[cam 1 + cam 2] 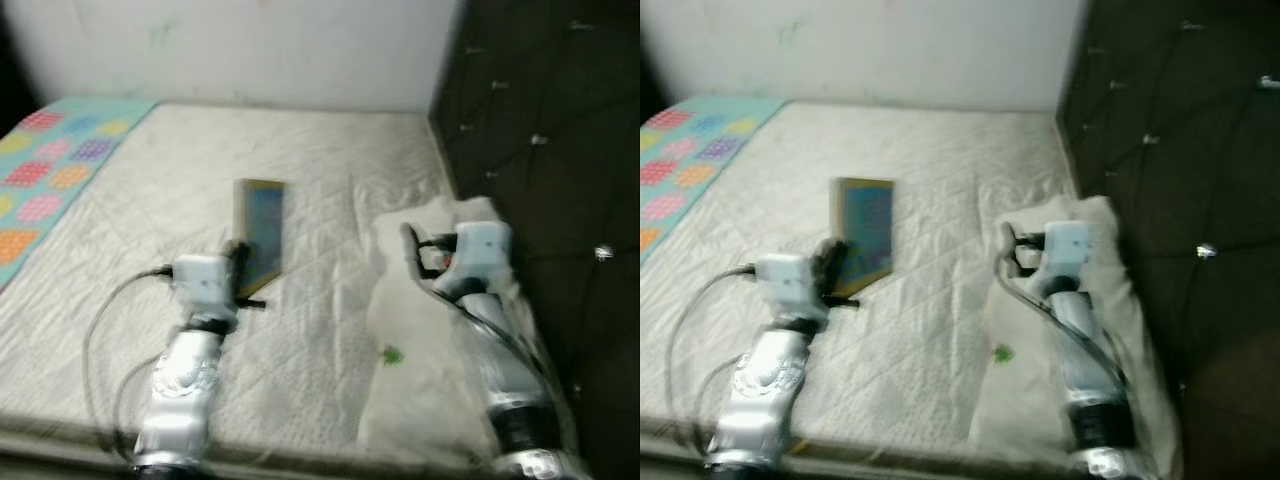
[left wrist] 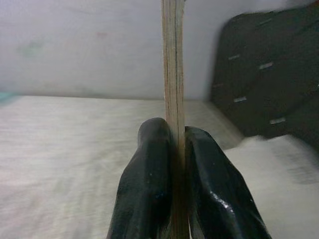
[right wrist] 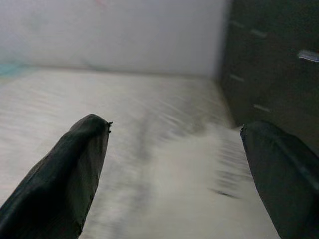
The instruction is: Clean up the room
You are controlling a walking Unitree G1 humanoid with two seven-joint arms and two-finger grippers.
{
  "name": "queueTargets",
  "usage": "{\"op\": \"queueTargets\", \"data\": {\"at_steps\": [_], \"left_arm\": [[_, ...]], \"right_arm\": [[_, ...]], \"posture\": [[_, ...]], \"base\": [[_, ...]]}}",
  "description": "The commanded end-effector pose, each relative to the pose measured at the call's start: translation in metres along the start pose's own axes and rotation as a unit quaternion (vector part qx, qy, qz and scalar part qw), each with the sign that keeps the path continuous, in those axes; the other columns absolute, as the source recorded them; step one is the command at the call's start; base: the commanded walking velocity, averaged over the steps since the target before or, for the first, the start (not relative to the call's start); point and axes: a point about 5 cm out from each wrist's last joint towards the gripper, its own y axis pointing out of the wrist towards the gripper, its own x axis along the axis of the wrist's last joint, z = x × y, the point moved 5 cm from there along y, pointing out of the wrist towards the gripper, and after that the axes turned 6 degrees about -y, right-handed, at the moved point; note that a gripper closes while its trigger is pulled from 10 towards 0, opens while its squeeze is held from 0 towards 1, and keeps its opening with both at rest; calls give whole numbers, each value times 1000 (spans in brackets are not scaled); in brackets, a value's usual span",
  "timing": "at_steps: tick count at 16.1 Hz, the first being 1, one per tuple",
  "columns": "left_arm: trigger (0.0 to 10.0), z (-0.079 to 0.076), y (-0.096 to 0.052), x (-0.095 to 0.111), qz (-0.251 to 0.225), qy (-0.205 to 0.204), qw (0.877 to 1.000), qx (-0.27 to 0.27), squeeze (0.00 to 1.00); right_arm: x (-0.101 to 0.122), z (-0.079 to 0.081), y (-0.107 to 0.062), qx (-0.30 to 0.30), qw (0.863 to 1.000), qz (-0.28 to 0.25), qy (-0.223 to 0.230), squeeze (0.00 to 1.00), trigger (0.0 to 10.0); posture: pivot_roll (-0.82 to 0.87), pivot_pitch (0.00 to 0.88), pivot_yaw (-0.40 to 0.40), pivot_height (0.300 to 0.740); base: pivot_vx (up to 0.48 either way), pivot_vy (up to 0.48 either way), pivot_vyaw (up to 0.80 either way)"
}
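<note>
Centrally on the quilted white bed [image 1: 330,170], the left gripper [image 2: 175,137] has its fingers pinched on the near edge of a thin blue book [image 1: 260,228], while to the right the right gripper [image 3: 174,134] hangs spread wide above a white pillow [image 1: 420,350]

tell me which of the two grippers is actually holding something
The left gripper: its two black fingers are shut on the edge of the blue book above the bed. The right gripper, over the white pillow, is open and holds nothing.
</note>
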Motion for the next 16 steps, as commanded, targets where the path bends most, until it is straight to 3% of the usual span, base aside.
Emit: {"op": "queueTargets", "data": {"at_steps": [1,4,14,16], "left_arm": [[10000,18,1,13,-21,22,999,27,0],[10000,17,1,13,-21,16,999,22,0],[10000,14,1,14,-23,12,1000,18,0],[10000,15,1,11,-18,13,999,24,0]], "right_arm": [[14,18,6,19,1000,-22,7,0,10000],[13,16,6,16,1000,-21,6,0,10000],[14,17,7,19,1000,-23,4,0,10000],[14,17,7,20,1000,-23,3,0,10000]], "posture": [[53,0,15,740],[53,0,16,740],[50,0,11,740],[49,0,8,740]], "base": [[0,0,0],[0,0,0],[0,469,0],[0,0,0]]}}
